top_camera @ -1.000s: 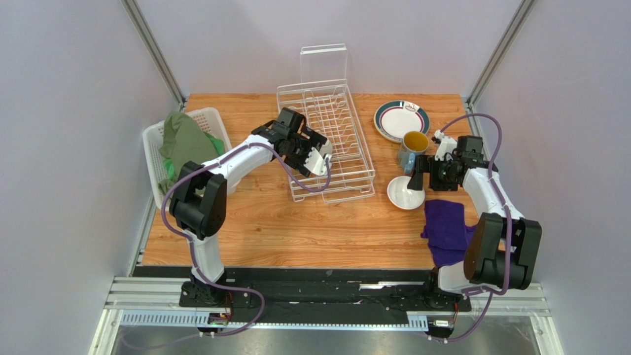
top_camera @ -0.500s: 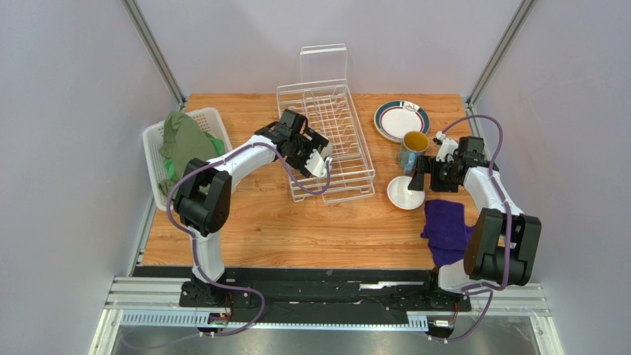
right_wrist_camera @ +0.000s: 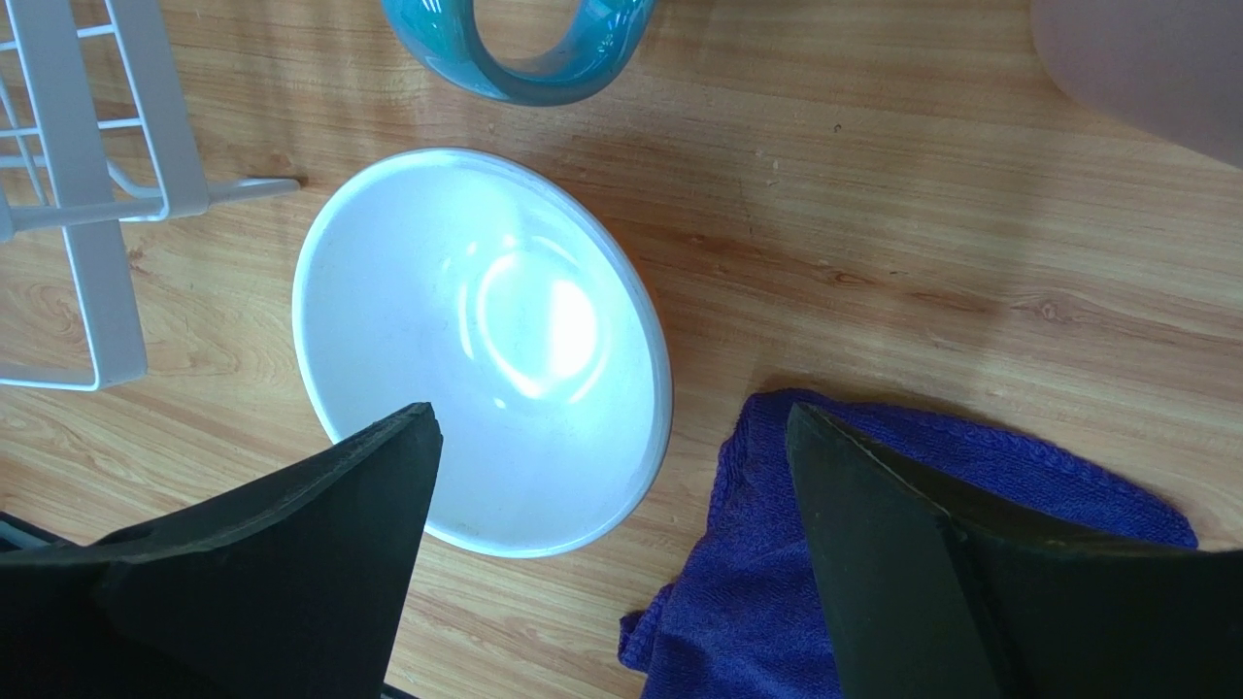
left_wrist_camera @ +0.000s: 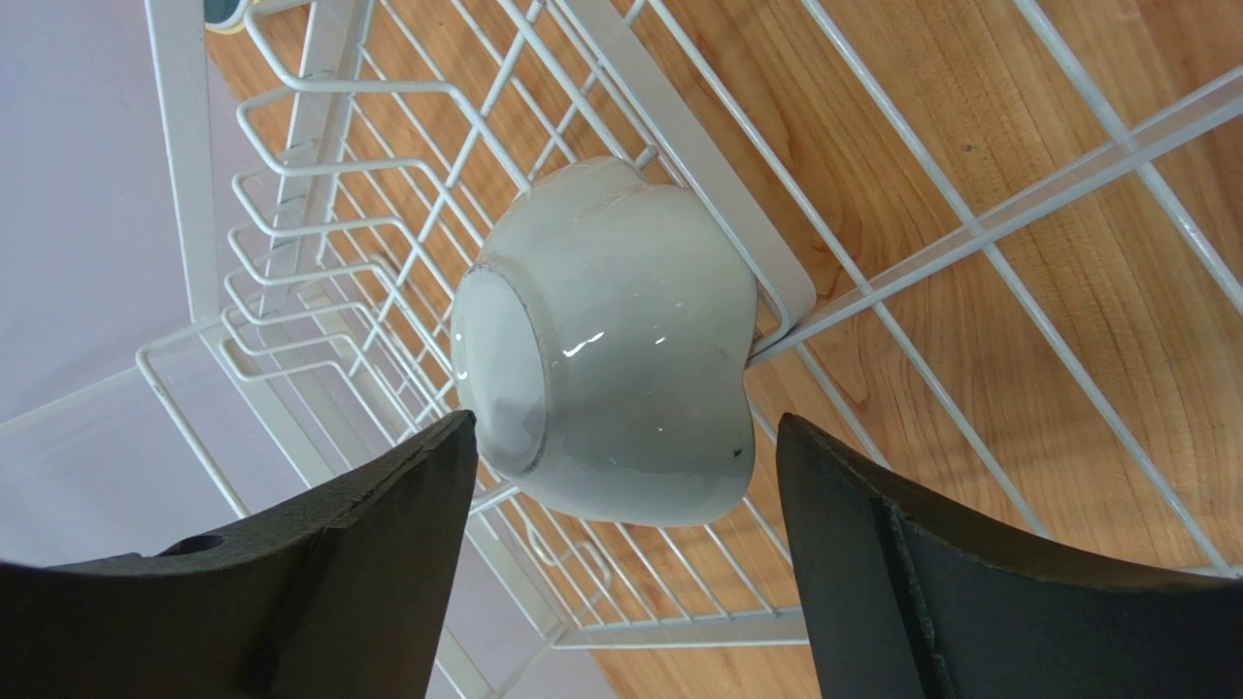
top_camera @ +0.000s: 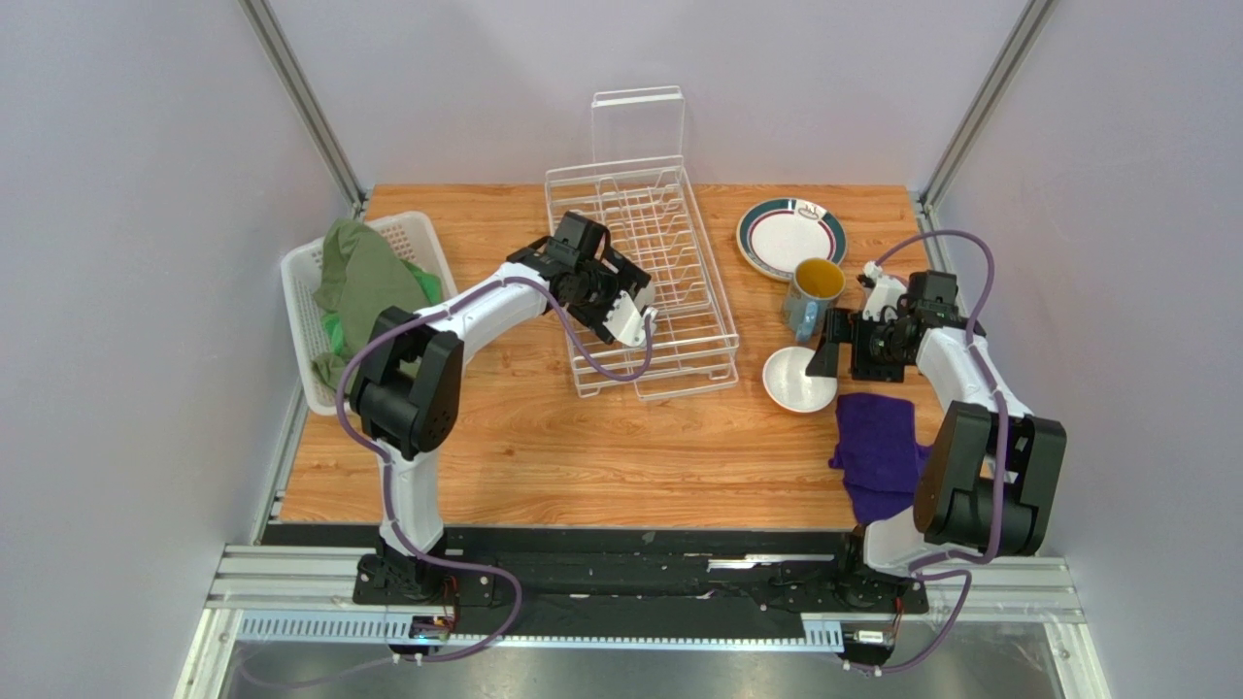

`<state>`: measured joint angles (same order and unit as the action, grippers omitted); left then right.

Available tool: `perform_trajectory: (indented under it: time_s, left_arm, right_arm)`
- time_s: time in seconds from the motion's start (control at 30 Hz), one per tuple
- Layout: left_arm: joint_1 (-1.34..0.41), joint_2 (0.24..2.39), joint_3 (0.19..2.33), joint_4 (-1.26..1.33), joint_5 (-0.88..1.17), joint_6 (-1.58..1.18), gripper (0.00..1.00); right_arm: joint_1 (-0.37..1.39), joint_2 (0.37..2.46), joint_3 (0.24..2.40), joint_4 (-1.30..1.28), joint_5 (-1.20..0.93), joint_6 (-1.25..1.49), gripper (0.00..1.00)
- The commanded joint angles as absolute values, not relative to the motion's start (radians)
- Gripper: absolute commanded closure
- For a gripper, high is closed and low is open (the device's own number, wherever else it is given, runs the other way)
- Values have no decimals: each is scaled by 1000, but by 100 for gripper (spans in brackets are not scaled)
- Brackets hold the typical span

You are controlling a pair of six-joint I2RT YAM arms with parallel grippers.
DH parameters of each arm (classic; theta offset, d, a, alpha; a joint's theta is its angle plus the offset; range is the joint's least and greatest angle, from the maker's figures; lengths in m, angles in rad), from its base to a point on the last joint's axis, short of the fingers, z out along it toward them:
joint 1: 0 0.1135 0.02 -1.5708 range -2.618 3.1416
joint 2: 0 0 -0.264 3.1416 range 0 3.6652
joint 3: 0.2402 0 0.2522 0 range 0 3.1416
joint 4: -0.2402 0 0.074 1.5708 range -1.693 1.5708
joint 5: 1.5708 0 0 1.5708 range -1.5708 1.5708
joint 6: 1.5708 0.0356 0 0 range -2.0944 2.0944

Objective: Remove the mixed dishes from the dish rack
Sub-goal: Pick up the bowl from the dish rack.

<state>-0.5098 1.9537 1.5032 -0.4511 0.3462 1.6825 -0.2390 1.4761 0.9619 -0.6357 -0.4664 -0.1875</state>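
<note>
Judged well along, not finished. Already out of the dish rack (top_camera: 680, 354) and resting on the bench (top_camera: 584, 452) toward its right edge: dark-rimmed white plate (top_camera: 790, 236) near the far right corner, blue mug with yellow inside (top_camera: 811, 296) just nearer. Then a bowl with white inside (right_wrist_camera: 482, 342), upright, just beside the rack's near right corner and close to a purple cloth (top_camera: 880, 444).

Left to unload: small white cup (left_wrist_camera: 613, 379), lying on its side on the wires at the rack's near end. No other dish made out inside the rack from above. No pale yellow plate found in any view. Only a pinkish shape (right_wrist_camera: 1153, 66) cropped at the corner of the right wrist view, too little to name.

Left hand (left_wrist_camera: 625, 437) spread wide, one finger on each side of the cup, not clenched on it; touching the rim or not on one side, cannot tell. Right hand (right_wrist_camera: 613, 415) likewise released, grasping nothing, hovering over the bowl's edge and the cloth. Probably one grasp and one set-down remaining for the cup.

No brand, label or legible writing anywhere. Only a small dark mark on the plate's far rim, too small to read.
</note>
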Motion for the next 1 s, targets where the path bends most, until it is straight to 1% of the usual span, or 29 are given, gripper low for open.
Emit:
perform_trajectory:
  time_s: [0.0,0.07,0.1,0.17,0.2,0.4,0.47,0.77,0.87,0.9,0.97]
  left_arm:
    - [-509,1968,1539,-439,393,1707,21]
    - [-511,1973,1540,-439,391,1701,24]
    - [-512,1973,1543,-436,390,1701,29]
    - [-515,1976,1543,-434,384,1698,32]
    - [-517,1976,1540,-422,382,1689,37]
    - [-520,1959,1532,-397,374,1666,48]
    - [-522,1956,1535,-393,373,1657,50]
    - [-532,1898,1540,-391,351,1611,67]
    - [-537,1875,1543,-402,350,1585,75]
    - [-537,1859,1549,-416,350,1577,81]
    - [-538,1845,1552,-423,359,1548,88]
  right_arm:
    - [-242,1483,989,-629,-491,-184,7]
    - [-242,1480,988,-630,-491,-186,7]
    - [-244,1480,989,-630,-491,-187,7]
    - [-244,1477,986,-630,-491,-187,7]
    - [-244,1476,988,-630,-491,-186,7]
    - [-247,1483,988,-635,-495,-190,8]
    - [-245,1486,989,-634,-499,-189,8]
    - [-245,1497,991,-638,-508,-190,8]
    - [-247,1500,994,-641,-514,-192,9]
    - [-247,1497,994,-643,-515,-190,9]
    - [-245,1493,992,-643,-515,-192,9]
